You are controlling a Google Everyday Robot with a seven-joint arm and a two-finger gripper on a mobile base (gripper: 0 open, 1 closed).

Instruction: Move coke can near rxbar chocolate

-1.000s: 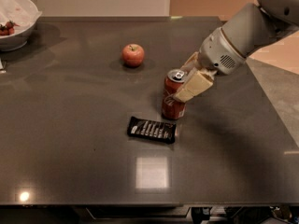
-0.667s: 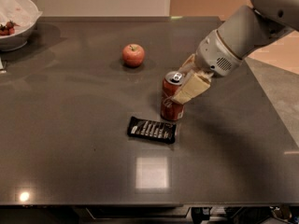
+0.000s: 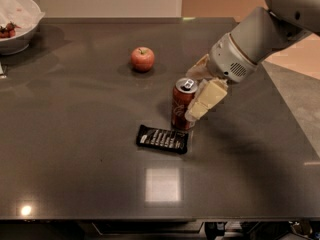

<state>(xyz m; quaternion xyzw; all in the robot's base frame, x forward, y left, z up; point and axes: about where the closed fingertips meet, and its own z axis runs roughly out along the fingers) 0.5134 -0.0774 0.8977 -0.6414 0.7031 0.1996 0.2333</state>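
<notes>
My gripper (image 3: 195, 96) is over the middle of the table, right of centre, open around the coke can (image 3: 181, 104). One cream, blocky finger (image 3: 207, 96) lies across the can's right flank. The other peeks out behind the silver top. The jaws sit wide, more than a can's width apart, with the red cylinder not gripped.

The can is upright, its base down at the tabletop. The metal lid and pull tab face up, and faint white script curls over the glossy red side.

Just in front of the can and slightly left lies the rxbar chocolate (image 3: 162, 139). It is a flat rectangle in a black wrapper with white lettering, a little crinkled, and its right end is just beside the can's foot. I cannot tell whether the two touch.

The table (image 3: 75, 159) is a smooth, dark grey slab, polished enough to throw back a pale square of light near its front edge.

Farther back and to the left sits a round red apple (image 3: 143, 59) with a small stem dimple, well apart from the can. At the far left corner there is a white bowl (image 3: 20, 39) with a curved wall and something red inside.

My arm is rounded and matte pale grey, and it reaches in from the upper right.
</notes>
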